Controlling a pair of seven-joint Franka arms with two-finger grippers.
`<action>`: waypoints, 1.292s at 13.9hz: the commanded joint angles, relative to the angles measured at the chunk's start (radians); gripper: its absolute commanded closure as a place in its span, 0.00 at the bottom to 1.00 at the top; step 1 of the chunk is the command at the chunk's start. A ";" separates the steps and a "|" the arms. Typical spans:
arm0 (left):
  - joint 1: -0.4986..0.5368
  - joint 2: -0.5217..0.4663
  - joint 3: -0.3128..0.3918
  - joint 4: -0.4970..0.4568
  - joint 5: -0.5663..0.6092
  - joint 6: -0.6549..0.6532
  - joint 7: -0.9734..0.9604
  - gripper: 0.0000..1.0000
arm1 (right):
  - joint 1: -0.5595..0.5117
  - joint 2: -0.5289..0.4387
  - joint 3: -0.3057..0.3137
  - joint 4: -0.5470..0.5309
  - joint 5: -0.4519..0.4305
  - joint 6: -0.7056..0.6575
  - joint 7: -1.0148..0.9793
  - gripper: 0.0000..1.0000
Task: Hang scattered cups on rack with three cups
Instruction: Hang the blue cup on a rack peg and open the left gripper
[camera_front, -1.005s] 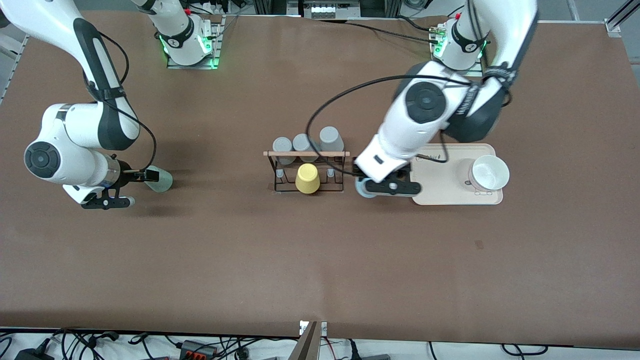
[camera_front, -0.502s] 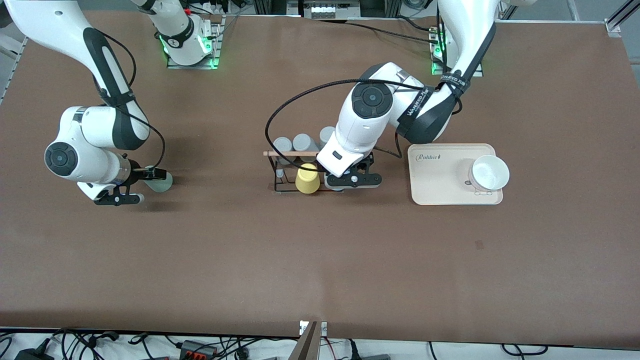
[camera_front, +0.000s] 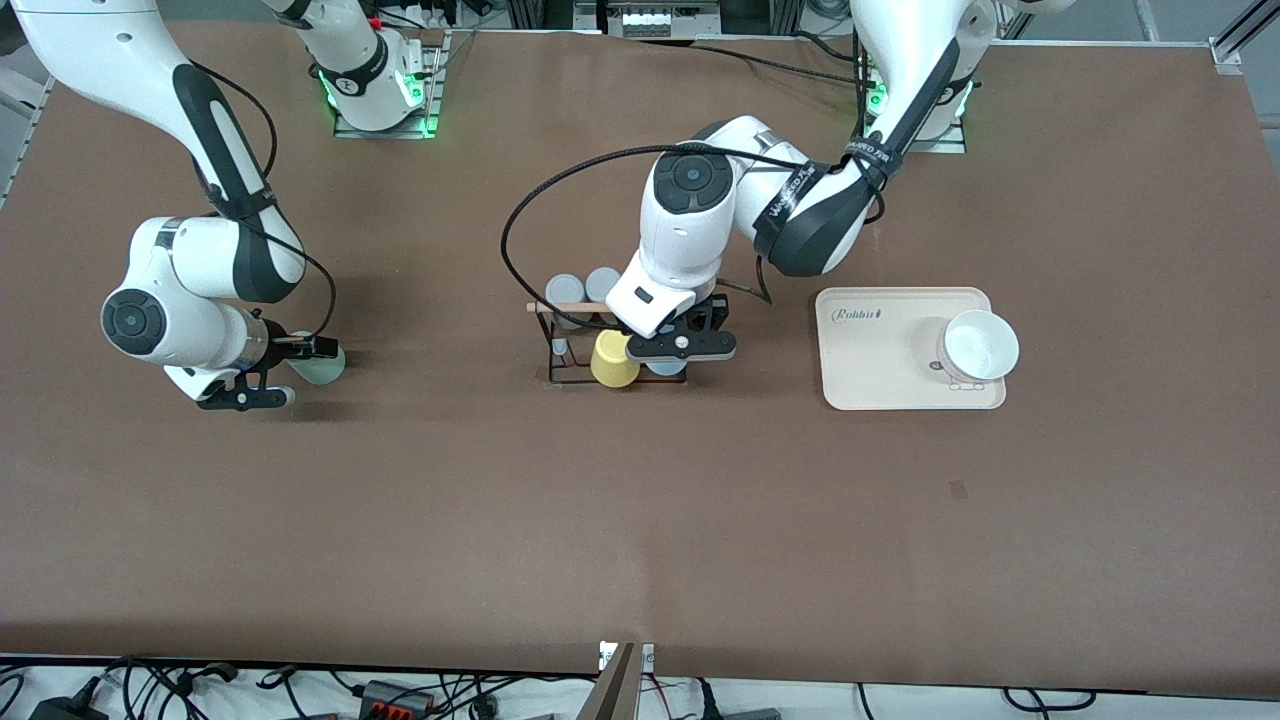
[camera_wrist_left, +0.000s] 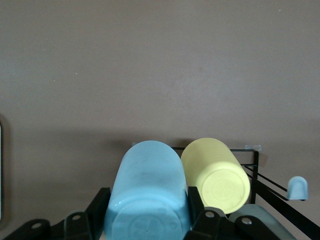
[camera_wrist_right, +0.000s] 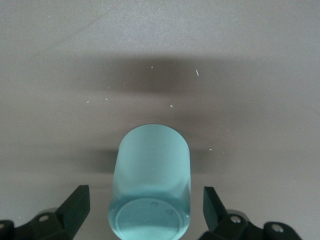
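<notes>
blue cup (camera_wrist_left: 148, 192) in left claw (camera_wrist_left: 148, 220), touching yellow cup (camera_wrist_left: 216, 175) | right claw (camera_wrist_right: 148, 210) wide around mint cup (camera_wrist_right: 151, 182)

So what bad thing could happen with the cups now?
The left gripper holds the light blue cup right beside the yellow cup on the rack, so it might bump the yellow one off its peg, or miss the free peg. The right gripper is open around the mint green cup, which stands upside down on the table; it could tip over if nudged.
</notes>
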 joint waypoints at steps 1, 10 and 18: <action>-0.009 0.034 0.008 0.038 0.018 -0.019 -0.016 0.73 | -0.007 0.000 0.004 -0.006 -0.012 0.006 0.012 0.10; -0.020 0.055 0.003 0.044 0.019 -0.018 0.001 0.00 | -0.006 -0.017 0.006 0.049 -0.010 -0.052 0.007 0.73; 0.107 -0.086 0.002 0.043 0.038 -0.194 0.215 0.00 | 0.085 -0.009 0.011 0.405 0.134 -0.411 0.078 0.73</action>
